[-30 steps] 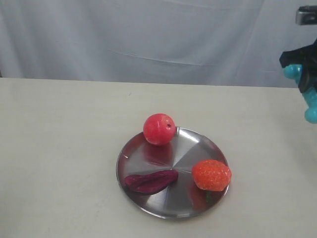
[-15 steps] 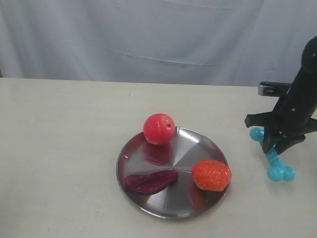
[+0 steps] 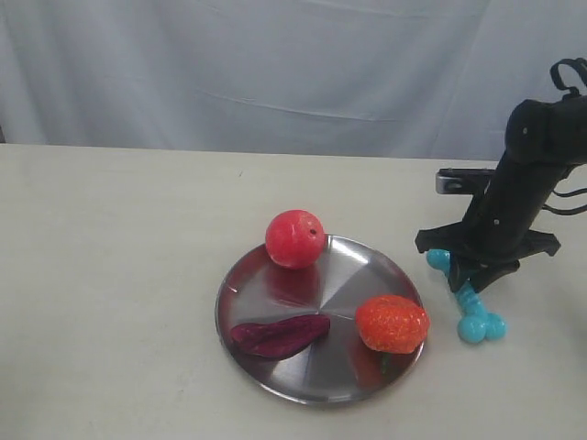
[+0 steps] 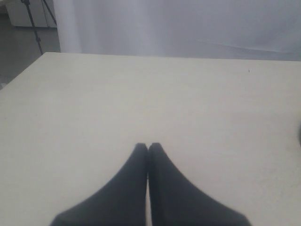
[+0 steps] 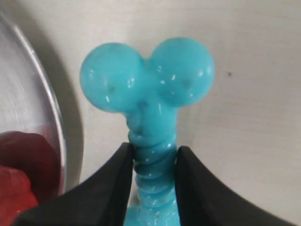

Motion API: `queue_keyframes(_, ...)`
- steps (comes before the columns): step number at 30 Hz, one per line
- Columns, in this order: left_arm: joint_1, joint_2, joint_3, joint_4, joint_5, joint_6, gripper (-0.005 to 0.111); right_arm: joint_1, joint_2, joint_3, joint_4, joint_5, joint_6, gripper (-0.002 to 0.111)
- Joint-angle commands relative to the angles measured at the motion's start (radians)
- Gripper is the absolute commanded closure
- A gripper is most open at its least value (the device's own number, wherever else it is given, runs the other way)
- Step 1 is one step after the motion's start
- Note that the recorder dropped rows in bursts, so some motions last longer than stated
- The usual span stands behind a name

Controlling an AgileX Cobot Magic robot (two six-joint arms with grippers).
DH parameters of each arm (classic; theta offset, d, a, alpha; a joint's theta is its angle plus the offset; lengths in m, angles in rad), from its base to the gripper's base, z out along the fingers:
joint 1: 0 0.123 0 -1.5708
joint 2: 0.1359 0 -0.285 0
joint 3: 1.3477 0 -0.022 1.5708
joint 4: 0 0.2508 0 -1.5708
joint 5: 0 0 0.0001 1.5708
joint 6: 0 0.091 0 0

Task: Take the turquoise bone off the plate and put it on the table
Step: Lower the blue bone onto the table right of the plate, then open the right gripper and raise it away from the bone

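**Bone clear of the plate and down near the desk**

In the space of a second the right gripper has dropped from high at the view's edge and moved in toward the plate. It pinches the turquoise bone by its ribbed shaft. The bone hangs tilted at the plate's 3 o'clock, just beside the rim, with its lower knob at or barely above the desk. Which of the two, I cannot tell. Judging by that, only the release remains.

The left gripper is pressed together over bare desk. A red plum, a strawberry and a purple piece sit on the plate. The desk is matte off-white, and a pale curtain hangs behind it at 12 o'clock.
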Motion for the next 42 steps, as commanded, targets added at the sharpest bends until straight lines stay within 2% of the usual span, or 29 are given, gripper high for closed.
queue_keyframes(1,0.004,-0.001,0.003,-0.003,-0.005,-0.004,0.107,0.000,-0.005,0.001,-0.003,-0.018,-0.022,0.108)
queue_keyframes(8,0.004,-0.001,0.003,-0.003,-0.005,-0.004,0.107,0.000,-0.005,0.001,-0.003,-0.024,-0.035,0.107)
queue_keyframes(10,0.004,-0.001,0.003,-0.003,-0.005,-0.004,0.107,0.000,-0.005,0.001,-0.003,-0.024,-0.036,0.090)
queue_keyframes(11,0.004,-0.001,0.003,-0.003,-0.005,-0.004,0.107,0.000,-0.005,0.001,-0.003,-0.024,-0.036,0.075)
queue_keyframes(13,0.004,-0.001,0.003,-0.003,-0.005,-0.004,0.107,0.000,-0.005,0.001,-0.003,-0.022,-0.036,0.061)
queue_keyframes(17,0.004,-0.001,0.003,-0.003,-0.005,-0.004,0.107,0.000,-0.009,0.001,0.001,-0.018,-0.034,0.062)
queue_keyframes(25,0.004,-0.001,0.003,-0.003,-0.005,-0.004,0.107,0.000,-0.168,0.001,-0.001,-0.016,-0.032,0.064)
queue_keyframes(28,0.004,-0.001,0.003,-0.003,-0.005,-0.004,0.107,0.000,-0.241,0.001,-0.003,-0.009,-0.032,0.075)
queue_keyframes(33,0.004,-0.001,0.003,-0.003,-0.005,-0.004,0.107,0.001,-0.371,0.001,-0.003,0.014,-0.041,0.109)
queue_keyframes(42,0.004,-0.001,0.003,-0.003,-0.005,-0.004,0.107,0.001,-0.624,0.028,-0.014,-0.024,-0.067,0.109)
